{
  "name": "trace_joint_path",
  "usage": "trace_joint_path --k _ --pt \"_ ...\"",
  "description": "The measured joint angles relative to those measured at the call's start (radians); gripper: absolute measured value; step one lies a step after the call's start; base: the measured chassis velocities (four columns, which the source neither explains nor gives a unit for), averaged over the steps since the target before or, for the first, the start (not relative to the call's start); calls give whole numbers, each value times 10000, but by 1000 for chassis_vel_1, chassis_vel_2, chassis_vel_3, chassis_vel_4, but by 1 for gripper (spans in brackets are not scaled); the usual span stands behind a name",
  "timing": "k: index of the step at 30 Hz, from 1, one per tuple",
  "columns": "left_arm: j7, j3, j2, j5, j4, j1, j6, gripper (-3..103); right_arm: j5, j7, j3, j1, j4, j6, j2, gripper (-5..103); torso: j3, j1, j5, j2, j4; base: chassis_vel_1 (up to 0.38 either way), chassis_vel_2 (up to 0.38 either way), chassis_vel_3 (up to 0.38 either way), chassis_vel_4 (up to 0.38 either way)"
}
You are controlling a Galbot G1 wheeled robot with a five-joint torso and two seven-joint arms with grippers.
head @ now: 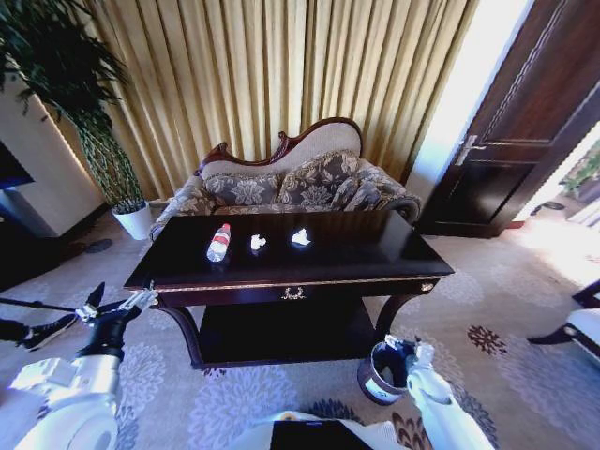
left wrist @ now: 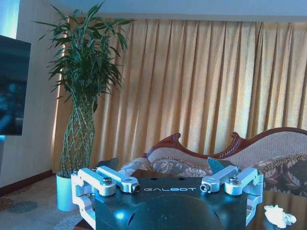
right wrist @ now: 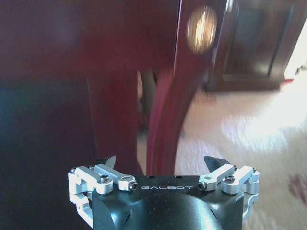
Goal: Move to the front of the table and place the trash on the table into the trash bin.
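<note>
The dark glossy table (head: 375, 251) stands straight ahead. On its top lie a clear bottle (head: 218, 243) with a red cap and two white paper wads (head: 257, 242) (head: 300, 238). One wad (left wrist: 279, 216) also appears in the left wrist view. The round dark trash bin (head: 377, 380) stands on the carpet by the table's front right leg. My right gripper (head: 403, 348) hangs open right beside the bin's rim, facing the table leg (right wrist: 165, 120); it (right wrist: 161, 162) holds nothing. My left gripper (head: 117, 300) is open and empty, off the table's front left corner, and it (left wrist: 164, 165) faces the curtain.
A patterned sofa (head: 291, 183) sits behind the table before gold curtains. A tall plant in a white pot (head: 134, 220) stands at the back left. A dark door (head: 525, 122) is at the right. Open carpet (head: 487, 309) lies to the table's right.
</note>
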Motion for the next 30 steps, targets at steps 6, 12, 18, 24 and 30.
trace_joint_path --k 6,12,18,24,30 --pt "10 -13 -4 28 1 -10 -2 100 434 -330 471 -1422 2988 79 -50 100 -1 0 0 2 -1 0 0 0 0" --pt "10 -54 9 37 0 -14 -4 100 595 -449 231 -2040 5669 -141 181 100 0 0 -3 2 1 0 0 0 0" --pt "13 -3 -70 197 0 -9 -7 100 509 -512 -435 -1958 7453 -664 241 100 0 -1 -1 1 3 0 0 0 0" --pt "17 -17 -65 220 1 -11 -8 100 403 -612 -676 -1978 8356 -1045 117 100 -1 0 -2 2 1 0 0 0 0" --pt "16 -56 -20 220 0 -3 -6 100 318 -728 -569 -2022 8398 -1049 9 100 0 0 0 1 0 0 0 0 0"
